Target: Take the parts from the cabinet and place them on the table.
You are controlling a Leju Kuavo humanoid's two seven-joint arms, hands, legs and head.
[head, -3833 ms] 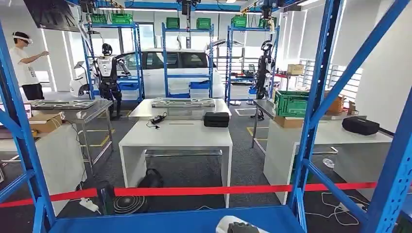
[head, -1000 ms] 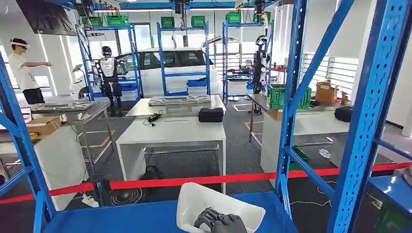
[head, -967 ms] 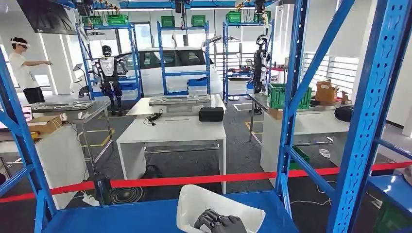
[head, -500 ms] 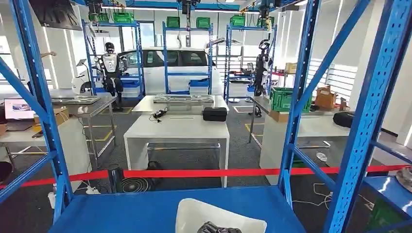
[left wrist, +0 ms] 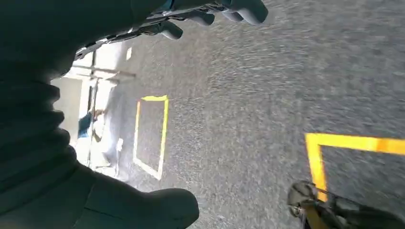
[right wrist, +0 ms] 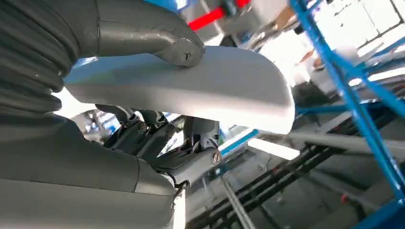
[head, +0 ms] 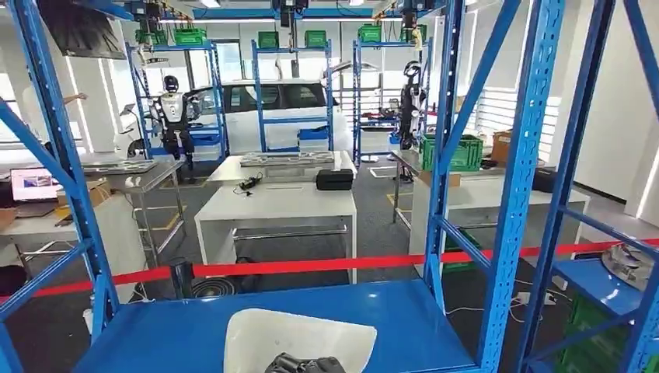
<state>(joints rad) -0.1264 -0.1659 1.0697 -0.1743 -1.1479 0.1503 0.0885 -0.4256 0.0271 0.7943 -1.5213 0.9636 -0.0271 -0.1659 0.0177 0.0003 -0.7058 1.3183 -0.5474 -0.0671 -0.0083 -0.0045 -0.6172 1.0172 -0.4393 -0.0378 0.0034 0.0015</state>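
Observation:
A white curved shell part (head: 299,338) sits at the bottom middle of the head view, above the blue cabinet shelf (head: 179,330). My right hand (head: 305,364) holds it from the near side, dark fingers showing at its near edge. In the right wrist view the thumb (right wrist: 157,38) presses on top of the white part (right wrist: 205,90) and the fingers (right wrist: 143,133) lie underneath. My left hand (left wrist: 57,95) hangs over the grey floor with its fingers (left wrist: 215,12) apart from the thumb and nothing in it. The white table (head: 272,206) stands beyond the red tape.
Blue cabinet uprights (head: 521,179) and diagonal braces frame the view. A red barrier tape (head: 311,266) runs across behind the shelf. A grey metal part (head: 631,263) lies on the lower shelf at right. A black case (head: 334,179) sits on the table; other robots and a car stand far back.
The camera has turned, so the whole scene shifted. The white part in my right hand rose into view since the earliest frame and now lies further left in the picture.

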